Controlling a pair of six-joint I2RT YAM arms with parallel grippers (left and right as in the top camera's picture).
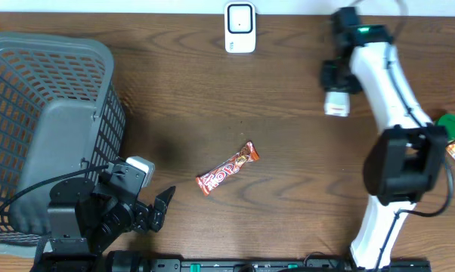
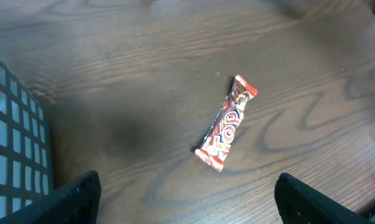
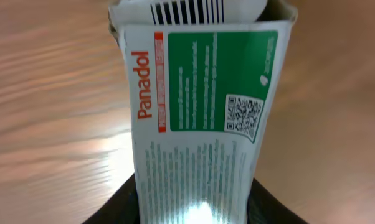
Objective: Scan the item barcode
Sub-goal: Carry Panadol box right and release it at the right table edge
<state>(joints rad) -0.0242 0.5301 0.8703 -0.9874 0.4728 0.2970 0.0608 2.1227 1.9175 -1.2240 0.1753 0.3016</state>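
- Right wrist view: the right gripper (image 1: 337,92) looks clamped on the Panadol box (image 3: 200,124), with the barcode (image 3: 187,9) at the far end.
- Overhead, the box sits well right of the white scanner (image 1: 240,28), so I'd call this the carry step.
- Next move: go right and set the box down at the table's right side.
- The left gripper (image 1: 161,211) is spread wide and empty, near the candy bar (image 1: 227,168).

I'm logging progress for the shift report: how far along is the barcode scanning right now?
Done: the right gripper holds the Panadol box, its barcode at the end away from the wrist. In hand: taking that box away from the scanner, which stands apart from it at the table's far edge. Left: setting the box down at the right; the candy bar lies untouched before the open left gripper.
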